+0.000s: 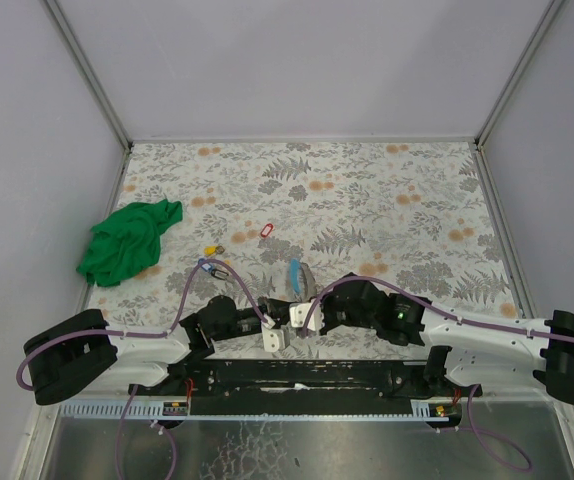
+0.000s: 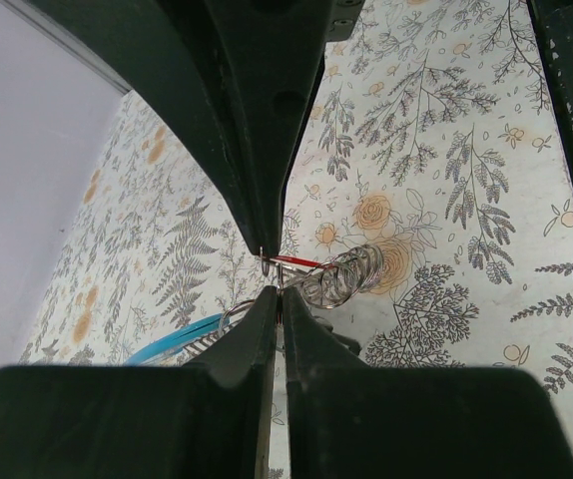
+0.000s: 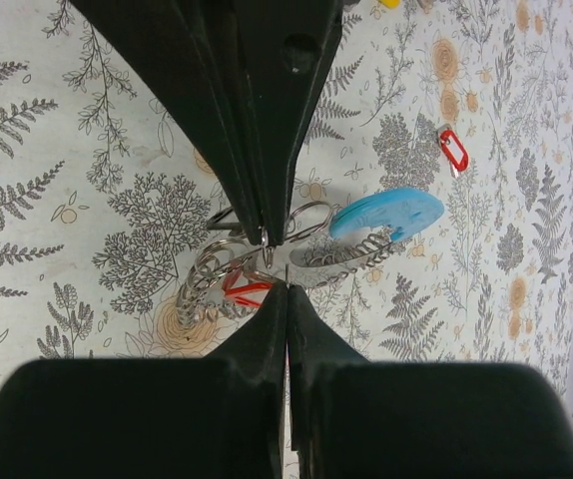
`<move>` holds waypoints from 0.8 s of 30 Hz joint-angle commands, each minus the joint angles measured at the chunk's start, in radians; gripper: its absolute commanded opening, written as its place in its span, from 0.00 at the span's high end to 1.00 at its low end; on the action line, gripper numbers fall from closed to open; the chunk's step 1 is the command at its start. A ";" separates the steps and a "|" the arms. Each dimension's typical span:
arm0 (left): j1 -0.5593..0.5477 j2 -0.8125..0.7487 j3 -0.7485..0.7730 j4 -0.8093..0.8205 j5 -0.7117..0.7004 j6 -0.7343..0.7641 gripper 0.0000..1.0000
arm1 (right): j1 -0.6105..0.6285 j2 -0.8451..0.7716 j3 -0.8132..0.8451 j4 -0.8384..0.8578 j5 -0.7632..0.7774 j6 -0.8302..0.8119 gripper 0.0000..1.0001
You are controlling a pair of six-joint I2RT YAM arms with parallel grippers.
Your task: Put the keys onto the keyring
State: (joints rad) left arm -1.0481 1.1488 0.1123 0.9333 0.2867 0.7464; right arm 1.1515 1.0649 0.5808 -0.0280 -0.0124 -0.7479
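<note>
The keyring [image 1: 296, 272], with its light-blue arc [image 3: 386, 212] and thin metal loops [image 2: 346, 274], is at the table's near middle between my two grippers. The arms meet tip to tip. My left gripper [image 2: 280, 292] is shut on the keyring's thin wire, near the blue arc [image 2: 172, 341]. My right gripper [image 3: 286, 282] is shut on a red-tagged key [image 3: 242, 291], right against the loops. In the top view the left gripper [image 1: 275, 320] and right gripper [image 1: 303, 306] almost touch. Loose keys lie farther out: a red one [image 1: 265, 231], a yellow one [image 1: 210, 251] and a blue one [image 1: 213, 268].
A green cloth [image 1: 127, 240] lies bunched at the left of the floral table [image 1: 397, 200]. White walls close in the far, left and right sides. Purple cables [image 1: 192, 290] run along both arms. A black rail [image 1: 297, 375] spans the near edge.
</note>
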 commanded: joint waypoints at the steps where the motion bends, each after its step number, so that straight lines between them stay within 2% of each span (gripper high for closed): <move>1: -0.009 -0.007 0.010 0.083 -0.015 0.005 1.00 | 0.008 0.005 0.059 -0.011 -0.007 0.015 1.00; 24: -0.009 -0.003 0.010 0.094 -0.025 -0.002 1.00 | 0.009 -0.006 0.062 -0.018 -0.038 0.027 1.00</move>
State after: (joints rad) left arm -1.0485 1.1488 0.1123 0.9371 0.2691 0.7460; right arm 1.1515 1.0737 0.6029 -0.0700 -0.0280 -0.7319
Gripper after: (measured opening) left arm 0.010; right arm 0.011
